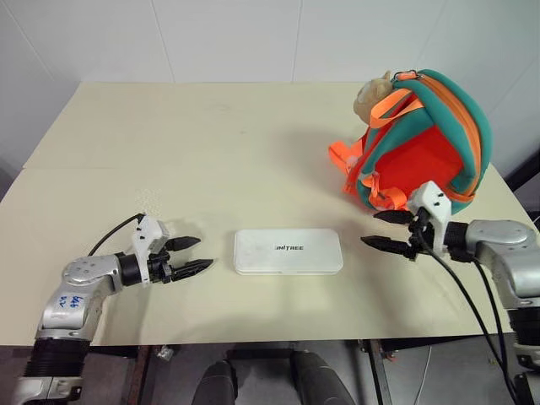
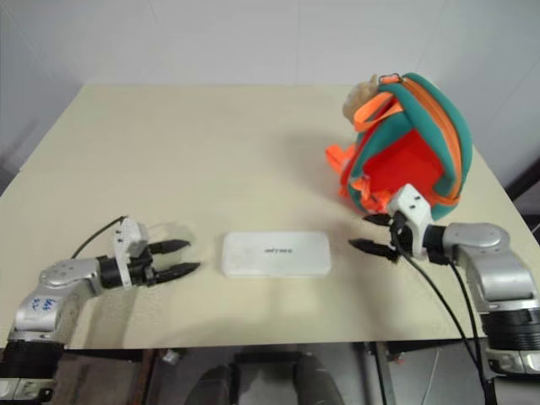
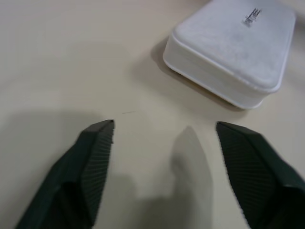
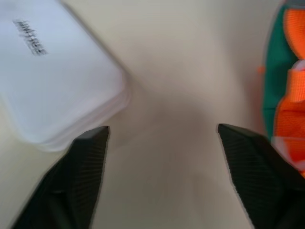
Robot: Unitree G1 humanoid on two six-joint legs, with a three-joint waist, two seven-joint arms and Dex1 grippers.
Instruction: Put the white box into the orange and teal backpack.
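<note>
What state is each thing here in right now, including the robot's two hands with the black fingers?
white box: closed, lying flat on the table, untouched.
orange and teal backpack: standing on the table, not visibly open.
left gripper: fingers open, empty, beside the box.
right gripper: fingers open, empty, between box and backpack.

A plain lab or test room: a bare beige worktop [image 1: 211, 152] against white panelled walls [image 1: 236, 38] across the top of the frame.
</note>
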